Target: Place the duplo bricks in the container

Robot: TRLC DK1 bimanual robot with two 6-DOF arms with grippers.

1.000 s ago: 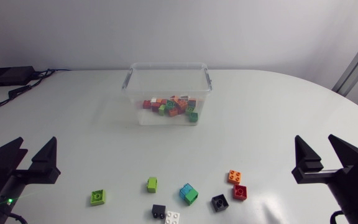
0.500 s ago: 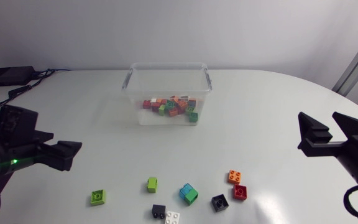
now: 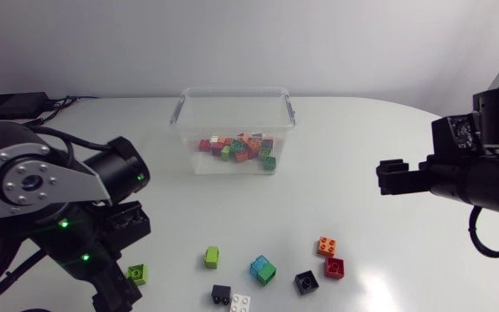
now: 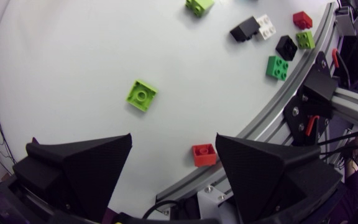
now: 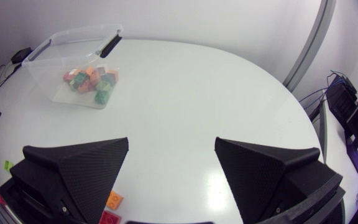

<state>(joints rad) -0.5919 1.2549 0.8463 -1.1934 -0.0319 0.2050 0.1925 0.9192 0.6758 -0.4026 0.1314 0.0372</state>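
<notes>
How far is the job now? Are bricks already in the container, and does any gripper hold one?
Done: a pile of bricks lies in the container. In hand: nothing; the left gripper and the right gripper are both open and empty. Left: about fourteen loose bricks on the table, among them the white brick, the orange brick and the red brick.

The table is white and smooth, with a rounded edge on its right side. Soft light reflects on its surface close to the near right edge. At the far left corner lies a flat black box. Thin dark cables run from this box over the table, along the left edge. In the left wrist view, a silver metal rail follows the curved edge of the table.
</notes>
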